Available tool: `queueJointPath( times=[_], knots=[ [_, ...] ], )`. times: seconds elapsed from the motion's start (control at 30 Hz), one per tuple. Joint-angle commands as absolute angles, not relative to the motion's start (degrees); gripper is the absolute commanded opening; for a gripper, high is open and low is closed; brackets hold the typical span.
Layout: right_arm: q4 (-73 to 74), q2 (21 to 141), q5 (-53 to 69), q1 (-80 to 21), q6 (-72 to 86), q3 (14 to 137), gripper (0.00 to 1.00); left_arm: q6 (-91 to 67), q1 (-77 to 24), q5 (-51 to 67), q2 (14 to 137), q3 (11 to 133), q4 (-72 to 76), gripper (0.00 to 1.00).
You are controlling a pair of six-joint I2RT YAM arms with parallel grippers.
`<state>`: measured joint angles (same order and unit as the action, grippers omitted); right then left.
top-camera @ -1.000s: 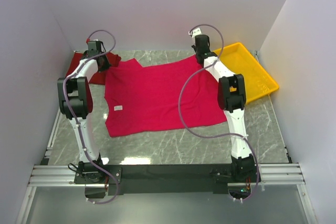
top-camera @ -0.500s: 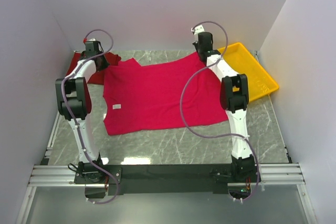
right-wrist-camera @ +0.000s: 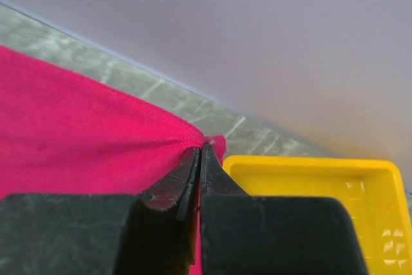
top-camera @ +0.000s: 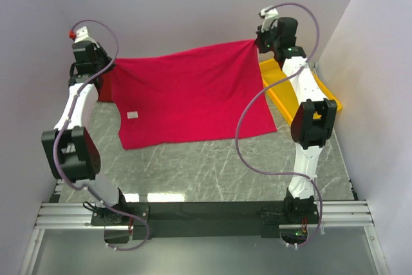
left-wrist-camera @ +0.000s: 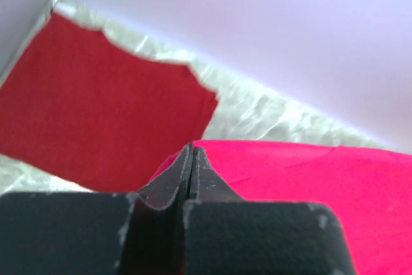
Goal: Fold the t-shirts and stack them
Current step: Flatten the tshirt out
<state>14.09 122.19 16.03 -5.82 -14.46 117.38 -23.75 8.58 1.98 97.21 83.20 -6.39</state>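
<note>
Left hand [left-wrist-camera: 192,151] clamped shut on one top corner of the crimson t-shirt [top-camera: 187,94]; right hand [right-wrist-camera: 201,151] pinched shut on the other corner, just above the yellow tray [right-wrist-camera: 302,162]. Shirt hangs stretched between my hands, left of the tray, lower hem on the surface [top-camera: 212,172]. Maroon t-shirt [left-wrist-camera: 96,107] lies flat, well apart from the tray
</note>
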Motion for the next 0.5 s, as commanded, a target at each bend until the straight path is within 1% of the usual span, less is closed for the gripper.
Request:
queueJointPath(
  times=[0.0, 0.2, 0.27, 0.47],
  knots=[
    [15.7, 116.2, 24.3, -3.9, -11.0, 119.5, 0.0, -25.6, 9.0, 2.9, 90.5, 81.7, -0.4, 0.0],
    [17.1, 107.2, 29.3, -1.8, -9.6, 119.3, 0.0, -27.1, 9.1, 0.2, 77.5, 79.0, 3.5, 0.0],
    [18.2, 103.4, 31.0, -0.9, -9.6, 120.0, 0.0, -27.3, 9.1, -2.5, 71.8, 78.6, 4.0, 0.01],
    [20.2, 92.8, 37.3, 1.8, -8.0, 122.5, 0.0, -29.5, 9.1, -8.1, 59.3, 80.1, 3.9, 0.01]
  ],
)
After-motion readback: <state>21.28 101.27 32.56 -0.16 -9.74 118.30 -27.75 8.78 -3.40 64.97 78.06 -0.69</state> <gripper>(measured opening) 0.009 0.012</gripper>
